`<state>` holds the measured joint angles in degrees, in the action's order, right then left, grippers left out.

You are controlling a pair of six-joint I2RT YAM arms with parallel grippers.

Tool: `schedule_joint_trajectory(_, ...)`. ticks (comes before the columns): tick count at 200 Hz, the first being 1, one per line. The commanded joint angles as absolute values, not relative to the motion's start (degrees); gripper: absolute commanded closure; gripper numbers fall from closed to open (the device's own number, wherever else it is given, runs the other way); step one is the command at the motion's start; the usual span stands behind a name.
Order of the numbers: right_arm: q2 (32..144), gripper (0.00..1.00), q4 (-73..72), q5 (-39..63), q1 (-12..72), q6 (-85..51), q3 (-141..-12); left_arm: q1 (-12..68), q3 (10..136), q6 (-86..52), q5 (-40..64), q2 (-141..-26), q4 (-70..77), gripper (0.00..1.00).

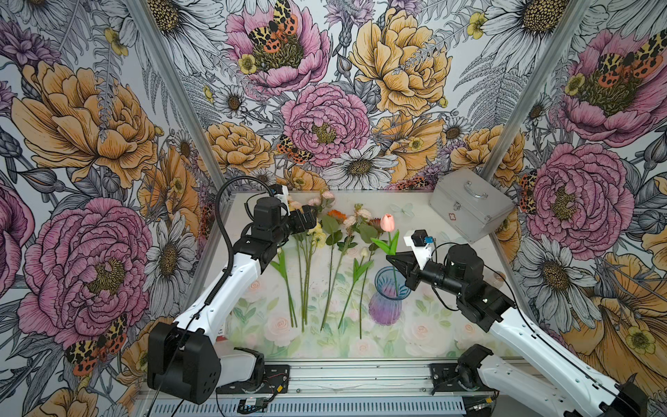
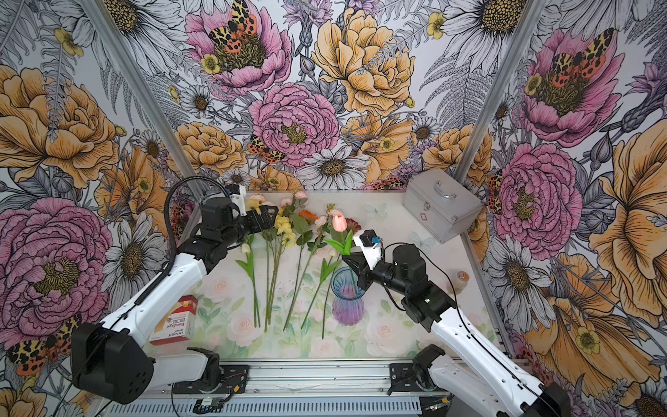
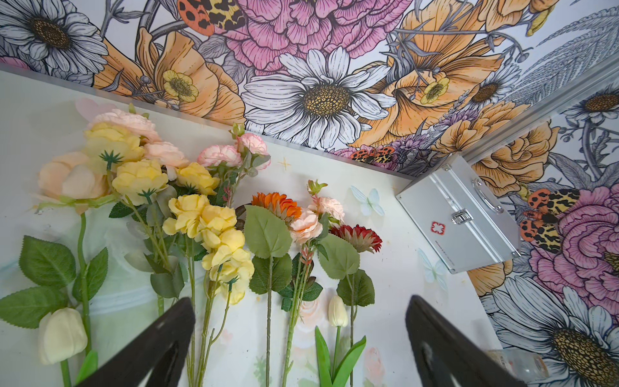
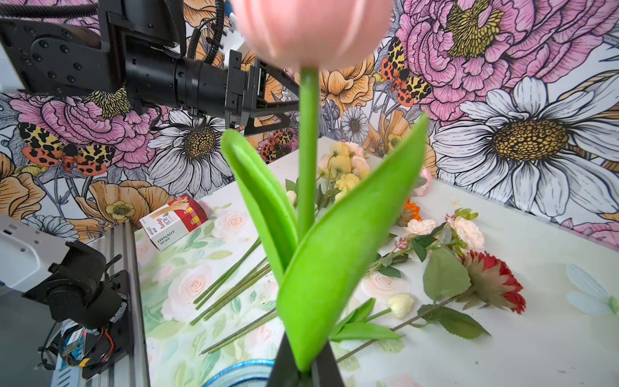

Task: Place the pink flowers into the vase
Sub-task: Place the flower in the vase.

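My right gripper [image 1: 391, 259] [image 4: 303, 372] is shut on the stem of a salmon-pink tulip [image 1: 387, 222] [image 2: 339, 222] [image 4: 308, 134], holding it upright just below its green leaves. The stem's lower end reaches down into the mouth of the blue-rimmed, purple-bodied glass vase [image 1: 386, 307] [image 2: 347, 307], whose rim [image 4: 234, 370] shows under the jaws. Long pale pink sprays [image 3: 219, 155] [image 3: 306, 224] [image 1: 355, 216] lie on the table among other stems. My left gripper [image 1: 312, 218] [image 2: 270, 216] [image 3: 300, 301] hangs open above those lying flowers, holding nothing.
Yellow flower clusters [image 3: 214, 221], an orange daisy [image 3: 278, 204], a dark red one [image 3: 358, 234] and white tulips [image 3: 62, 335] lie in the row. A silver case [image 1: 469, 209] stands back right, a bandage box [image 2: 177, 321] front left, a small jar [image 2: 462, 278] at the right edge.
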<state>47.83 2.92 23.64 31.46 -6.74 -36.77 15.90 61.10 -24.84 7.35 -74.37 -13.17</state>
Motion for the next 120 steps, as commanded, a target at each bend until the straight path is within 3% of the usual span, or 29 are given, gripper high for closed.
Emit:
schedule_joint_trajectory(1, 45.7, 0.98, -5.3, 21.2, 32.0, -6.7, -33.5, 16.3, 60.5, -23.1, 6.2, -74.9, -12.7, 0.01)
schedule_joint_trajectory(120, 45.8, 0.90, -4.3, 21.2, 33.0, -6.3, -32.8, 16.5, 60.4, -22.6, 6.2, -76.0, -12.6, 0.01)
